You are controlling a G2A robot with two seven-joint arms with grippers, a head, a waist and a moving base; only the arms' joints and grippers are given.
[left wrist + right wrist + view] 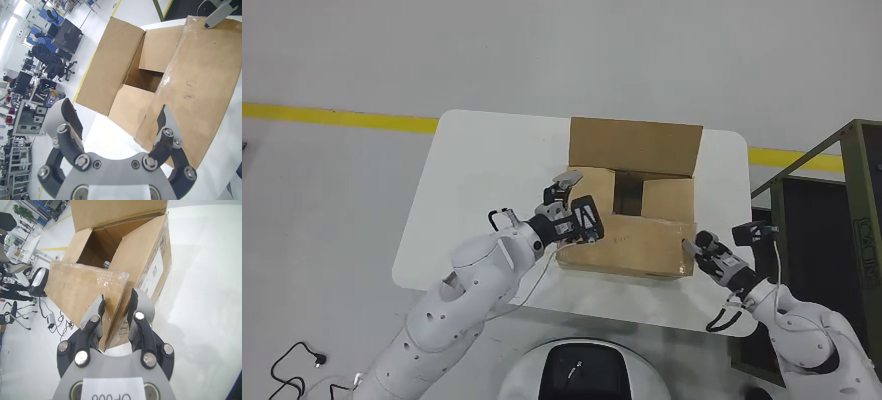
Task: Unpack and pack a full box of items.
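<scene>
The white table (482,200) has rounded corners and carries a single brown cardboard box (637,250). The box stands right of the table's middle, its top flaps open and its near side close to the table's near edge.

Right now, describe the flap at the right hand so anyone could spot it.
An open cardboard box stands on the white table. Its flap nearest the robot folds inward by the right hand. Only this flap wears shiny clear tape.

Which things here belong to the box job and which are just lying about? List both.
Job: cardboard box, its taped front flap, left gripper, right gripper.
Lying about: dark cart, floor cable, yellow floor line.
</scene>
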